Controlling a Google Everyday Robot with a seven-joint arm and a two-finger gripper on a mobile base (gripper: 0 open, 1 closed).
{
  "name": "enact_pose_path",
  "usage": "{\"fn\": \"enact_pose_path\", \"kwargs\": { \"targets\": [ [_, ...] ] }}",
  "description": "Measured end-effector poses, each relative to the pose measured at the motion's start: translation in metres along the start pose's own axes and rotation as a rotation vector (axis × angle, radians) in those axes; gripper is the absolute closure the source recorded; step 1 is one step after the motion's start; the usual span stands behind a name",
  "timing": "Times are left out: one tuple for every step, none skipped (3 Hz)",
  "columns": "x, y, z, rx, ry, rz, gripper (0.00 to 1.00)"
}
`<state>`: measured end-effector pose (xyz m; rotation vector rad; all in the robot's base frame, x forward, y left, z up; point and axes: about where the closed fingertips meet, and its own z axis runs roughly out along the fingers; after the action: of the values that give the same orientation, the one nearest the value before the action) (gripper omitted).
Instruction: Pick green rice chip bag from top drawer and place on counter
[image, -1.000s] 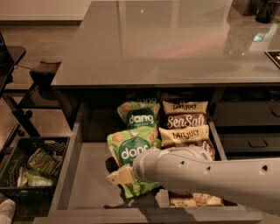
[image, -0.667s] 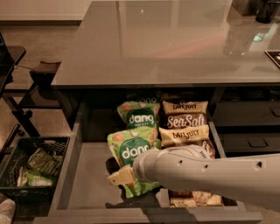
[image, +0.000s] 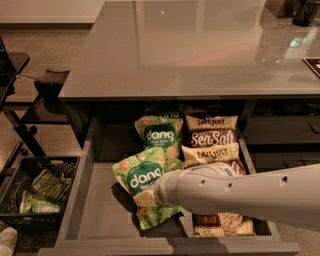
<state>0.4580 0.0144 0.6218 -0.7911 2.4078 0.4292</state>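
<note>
Green "dang" bag (image: 139, 175) at the pincer (image: 148, 197); "Sea Salt" bags (image: 212, 138) just beside.

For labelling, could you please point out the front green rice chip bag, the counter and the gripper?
green rice chip bag (image: 138, 178): camera view, dark logo circle.
counter (image: 190, 50): camera view, bare top.
gripper (image: 152, 196): camera view, front end, over that bag.

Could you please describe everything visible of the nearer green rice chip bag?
The green rice chip bag is light green and crinkly, with a dark green circle reading "dang" and pictured chips. It lies tilted in the top drawer, in front of a second green bag. The gripper sits over its lower right.
</note>
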Motion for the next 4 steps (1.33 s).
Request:
{"fn": "enact_pose_path", "kwargs": {
  "targets": [
    [0.0,0.0,0.0,0.0,0.0,0.0,0.69],
    [0.0,0.0,0.0,0.0,0.0,0.0,0.93],
    [-0.007,0.015,-0.004,-0.031,0.004,-0.026,1.0],
    [-0.022,0.046,-0.008,-0.132,0.019,-0.026,1.0]
  ]
}}
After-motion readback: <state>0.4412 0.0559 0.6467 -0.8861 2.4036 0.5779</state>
